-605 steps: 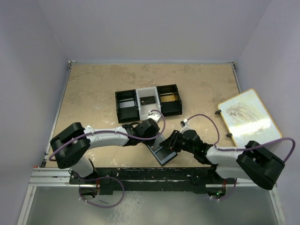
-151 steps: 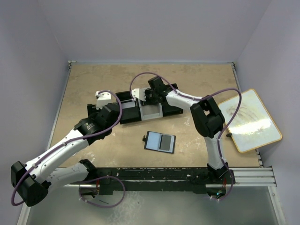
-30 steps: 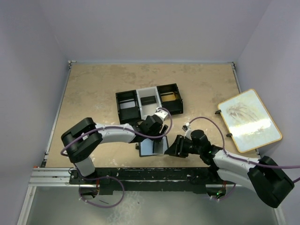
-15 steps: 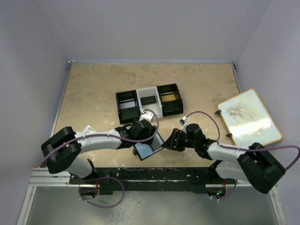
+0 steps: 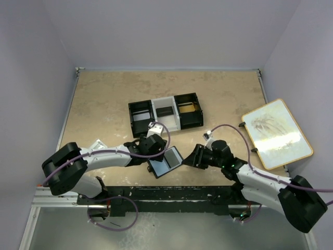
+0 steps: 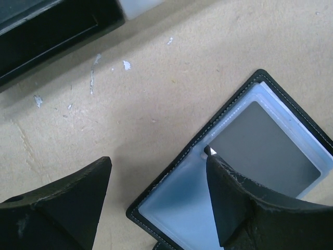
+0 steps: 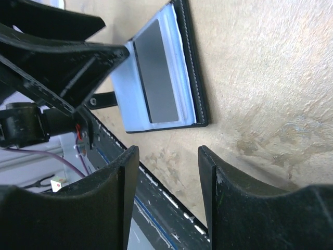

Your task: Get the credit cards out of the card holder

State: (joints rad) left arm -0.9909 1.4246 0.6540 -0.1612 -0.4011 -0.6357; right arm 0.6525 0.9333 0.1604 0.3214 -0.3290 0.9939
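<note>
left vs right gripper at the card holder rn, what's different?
Left gripper straddles the card holder's edge, one finger over it; right gripper sits short of it, over bare table. In the top view, left reaches in from the holder's left, right from its right. Both open, holding nothing.

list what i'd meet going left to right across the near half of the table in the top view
card holder → right gripper → board
</note>
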